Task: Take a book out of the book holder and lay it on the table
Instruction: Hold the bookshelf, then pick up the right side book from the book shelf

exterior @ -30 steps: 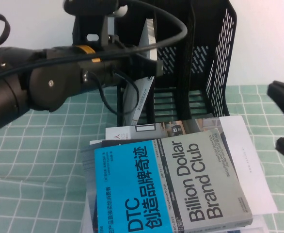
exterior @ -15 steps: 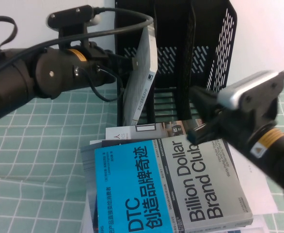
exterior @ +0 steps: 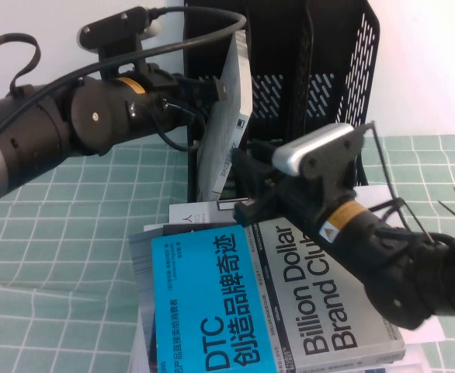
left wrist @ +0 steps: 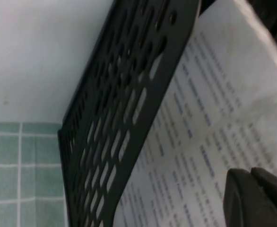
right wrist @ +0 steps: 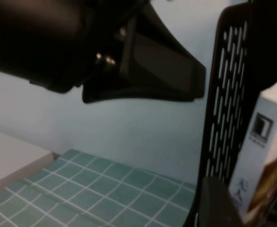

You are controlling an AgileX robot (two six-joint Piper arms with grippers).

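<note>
Black book holder [exterior: 321,85]: top centre, book [exterior: 224,128] leaning out of its left slot
left gripper [exterior: 212,93]: closed beside the book
right gripper [exterior: 247,190]: mid-frame by book's bottom, jaws' state can't tell
table [exterior: 57,280]: green grid cloth

Left end effector [exterior: 220,92] raised, closed; right end effector [exterior: 243,183] extended forward.

Black holder [exterior: 332,70], green-gridded table [exterior: 64,272]

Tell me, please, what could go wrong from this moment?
1. The left claw is only shut beside the book, which is tilted out of the book holder; it could slip.
2. The right claw is close below; the arms might collide.
3. The Billion Dollar Brand Club book occupies the table in front.
</note>
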